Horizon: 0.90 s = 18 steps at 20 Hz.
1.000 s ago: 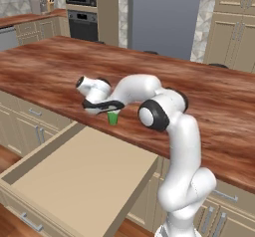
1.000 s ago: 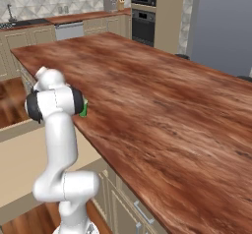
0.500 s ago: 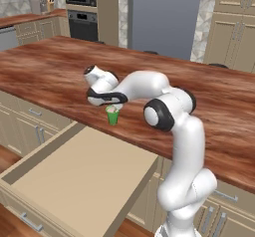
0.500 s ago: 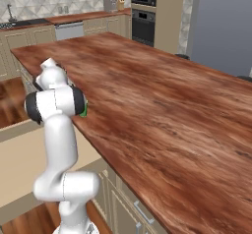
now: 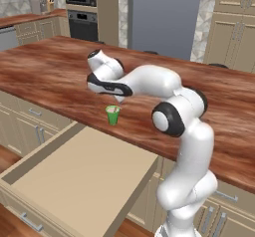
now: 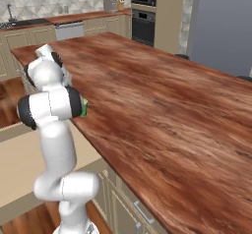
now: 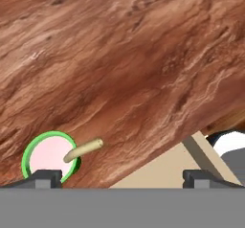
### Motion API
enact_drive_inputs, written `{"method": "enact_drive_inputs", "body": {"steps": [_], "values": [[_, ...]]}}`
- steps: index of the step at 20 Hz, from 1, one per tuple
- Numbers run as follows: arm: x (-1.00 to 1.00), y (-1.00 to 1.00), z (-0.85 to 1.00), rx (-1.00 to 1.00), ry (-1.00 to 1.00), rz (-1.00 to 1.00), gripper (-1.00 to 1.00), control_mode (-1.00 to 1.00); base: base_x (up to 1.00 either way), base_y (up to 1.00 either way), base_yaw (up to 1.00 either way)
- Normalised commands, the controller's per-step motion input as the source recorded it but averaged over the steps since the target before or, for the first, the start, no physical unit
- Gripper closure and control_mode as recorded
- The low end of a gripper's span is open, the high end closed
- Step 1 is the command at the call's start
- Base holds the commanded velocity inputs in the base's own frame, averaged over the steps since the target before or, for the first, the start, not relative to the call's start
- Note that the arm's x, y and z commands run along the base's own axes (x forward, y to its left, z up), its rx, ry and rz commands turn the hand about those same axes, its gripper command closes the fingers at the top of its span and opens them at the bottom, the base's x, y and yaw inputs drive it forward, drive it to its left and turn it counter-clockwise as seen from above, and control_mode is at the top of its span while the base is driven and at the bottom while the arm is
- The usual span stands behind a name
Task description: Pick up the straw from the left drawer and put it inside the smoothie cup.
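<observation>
Leaning in the smoothie cup [image 7: 48, 157], the straw [image 7: 85, 149] tilts over its rim.

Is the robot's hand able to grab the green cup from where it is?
Probably yes. The hand hangs just above the smoothie cup, open, with nothing between them. The straw leaning out over the rim might get bumped.

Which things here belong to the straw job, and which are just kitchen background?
Job:
straw, leaning in the cup
smoothie cup
left drawer, open
gripper, open above the cup

Background:
wooden counter
oven
</observation>
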Motion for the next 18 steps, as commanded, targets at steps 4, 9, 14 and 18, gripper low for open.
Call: {"method": "enact_drive_inputs", "body": {"steps": [4, 9, 14, 18], "values": [[-0.98, -0.04, 0.28, 0.13, -0.12, 0.00, -1.00, -1.00, 0.00, 0.00, 0.00], [-1.00, -0.22, 0.22, 0.18, -0.17, 0.00, -1.00, -1.00, 0.00, 0.00, 0.00], [-1.00, -0.40, 0.21, 0.20, -0.18, 0.00, -1.00, -1.00, 0.00, 0.00, 0.00], [-0.98, -0.42, 0.05, 0.17, -0.12, 0.00, -1.00, -1.00, 0.00, 0.00, 0.00]]}}
